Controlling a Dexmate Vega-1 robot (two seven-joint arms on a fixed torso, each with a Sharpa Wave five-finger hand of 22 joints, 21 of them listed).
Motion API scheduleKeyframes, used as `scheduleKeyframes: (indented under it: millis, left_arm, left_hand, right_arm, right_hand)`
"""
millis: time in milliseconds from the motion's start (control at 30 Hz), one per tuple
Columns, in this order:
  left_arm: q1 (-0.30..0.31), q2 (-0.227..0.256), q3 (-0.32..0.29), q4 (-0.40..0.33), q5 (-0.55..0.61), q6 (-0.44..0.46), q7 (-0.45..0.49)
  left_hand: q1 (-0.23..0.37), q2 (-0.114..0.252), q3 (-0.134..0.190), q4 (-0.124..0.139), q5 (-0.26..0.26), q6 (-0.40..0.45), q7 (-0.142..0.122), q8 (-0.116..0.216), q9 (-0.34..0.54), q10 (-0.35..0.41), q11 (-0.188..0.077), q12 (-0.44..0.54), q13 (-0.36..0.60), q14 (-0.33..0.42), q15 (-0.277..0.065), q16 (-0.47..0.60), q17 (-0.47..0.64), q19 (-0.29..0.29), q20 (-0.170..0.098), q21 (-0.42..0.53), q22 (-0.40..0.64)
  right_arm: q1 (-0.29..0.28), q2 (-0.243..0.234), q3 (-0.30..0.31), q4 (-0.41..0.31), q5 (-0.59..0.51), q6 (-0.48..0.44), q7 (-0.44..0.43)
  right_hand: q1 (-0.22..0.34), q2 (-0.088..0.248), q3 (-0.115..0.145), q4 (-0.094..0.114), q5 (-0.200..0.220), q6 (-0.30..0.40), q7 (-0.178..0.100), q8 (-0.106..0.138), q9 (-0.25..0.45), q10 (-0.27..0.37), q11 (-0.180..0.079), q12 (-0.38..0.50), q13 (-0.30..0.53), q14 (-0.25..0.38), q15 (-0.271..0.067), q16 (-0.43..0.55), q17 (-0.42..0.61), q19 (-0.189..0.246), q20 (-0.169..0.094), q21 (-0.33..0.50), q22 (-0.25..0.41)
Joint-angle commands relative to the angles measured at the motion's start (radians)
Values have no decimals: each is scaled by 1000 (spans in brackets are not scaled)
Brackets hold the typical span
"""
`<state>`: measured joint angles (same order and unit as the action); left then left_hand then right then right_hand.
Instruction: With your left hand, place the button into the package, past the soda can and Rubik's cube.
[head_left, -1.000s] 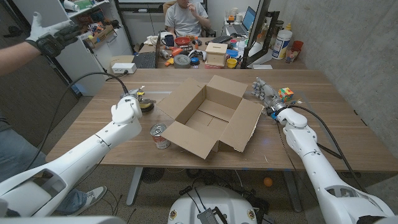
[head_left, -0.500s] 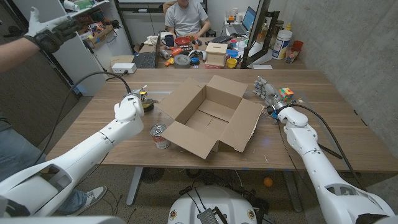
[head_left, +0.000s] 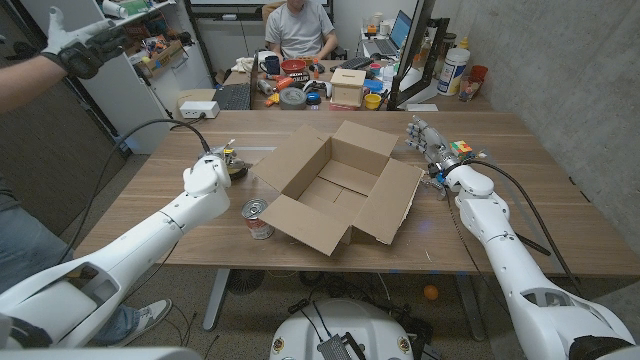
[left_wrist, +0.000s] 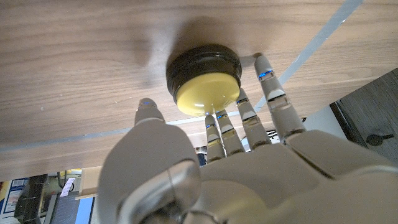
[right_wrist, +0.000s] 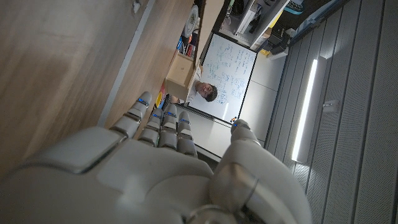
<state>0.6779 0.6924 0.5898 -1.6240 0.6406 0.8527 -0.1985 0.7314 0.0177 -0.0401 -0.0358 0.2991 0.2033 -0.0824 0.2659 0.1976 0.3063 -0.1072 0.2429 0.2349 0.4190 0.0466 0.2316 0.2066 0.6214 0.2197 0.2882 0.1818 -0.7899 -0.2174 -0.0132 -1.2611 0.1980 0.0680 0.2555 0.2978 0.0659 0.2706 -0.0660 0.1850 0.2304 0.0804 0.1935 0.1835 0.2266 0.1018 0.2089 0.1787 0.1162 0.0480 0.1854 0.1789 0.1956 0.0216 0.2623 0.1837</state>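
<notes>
Where the desk carried the task's items, they stood as follows.

Button: black base, yellow cap, upright on the wood at the desk's left part, just left of the box; part hidden behind the left hand in the head view.

Left hand: over the button, fingers spread and reaching to it, thumb on the far side. One fingertip seemed to meet the yellow cap's edge; nothing was gripped, and the hand was part open.

Box: brown cardboard, flaps open, at the desk's middle, its floor bare where visible.

Can: upright near the front edge, just beside the box's left front flap, between the left forearm and the box.

Cube: coloured faces, at the desk's right rear, just behind the right hand.

Right hand: beside the box's right rear corner, fingers extended and a little apart, holding nothing.

Person: seated at a cluttered desk behind. A second person's gloved hand was raised at upper left.
</notes>
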Motion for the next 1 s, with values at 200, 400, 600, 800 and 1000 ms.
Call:
scheduleKeyframes:
  millis: [200, 400, 600, 800, 1000]
  left_arm:
    - [-25, -29, 35, 48, 1, 7, 9]
    - [-28, -28, 55, 32, 22, 33, -4]
    - [-12, -31, 63, 2, 52, 70, 15]
    - [10, -38, 54, -20, 65, 89, 51]
    - [15, -46, 57, -22, 70, 100, 59]
  left_hand:
    - [97, 15, 18, -48, -12, 58, -6, 16, 4, 27, -2, 3, 8, 62, -6, 8, 2, 86, -7, 11, 3]
    - [236, 34, 61, -104, -55, 180, -34, 61, 10, 111, -24, 24, 24, 151, -41, 18, 5, 301, -21, 56, -2]
    - [315, 56, 94, -119, -83, 273, -36, 98, 13, 171, -30, 42, 38, 213, -71, 29, 14, 379, -44, 58, -7]
    - [399, 91, 138, -128, -105, 342, -29, 127, 16, 201, -29, 49, 55, 254, -88, 38, 26, 439, -80, 60, -7]
    - [426, 99, 152, -129, -109, 338, -29, 126, 17, 201, -29, 48, 61, 251, -87, 34, 30, 442, -84, 54, -8]
  right_arm:
    - [50, 5, -13, 54, -3, 39, 31]
    - [47, 3, -7, 54, 7, 58, 46]
    - [56, 2, -9, 68, 15, 81, 70]
    - [64, 1, -14, 79, 20, 92, 91]
    - [68, -2, -16, 82, 21, 89, 101]
  right_hand:
    - [-10, 0, -8, 0, 5, 3, -6, 0, 5, 1, -8, -3, 3, 8, 3, 2, 4, 9, 8, -2, 2]
    - [-15, -3, -12, 1, 4, 4, -8, 0, 4, 1, -8, -3, 3, 10, 4, 2, 5, 10, 12, -3, 2]
    - [-20, -7, -16, 2, 4, 3, -10, 0, 4, 0, -9, -3, 3, 10, 4, 3, 6, 12, 15, -4, 2]
    - [-27, -13, -21, 4, 4, 3, -11, 0, 4, -1, -11, -4, 3, 11, 3, 3, 6, 15, 19, -5, 2]
    - [-33, -18, -26, 5, 5, 3, -13, -1, 4, -2, -12, -4, 3, 10, 2, 3, 6, 17, 20, -7, 2]
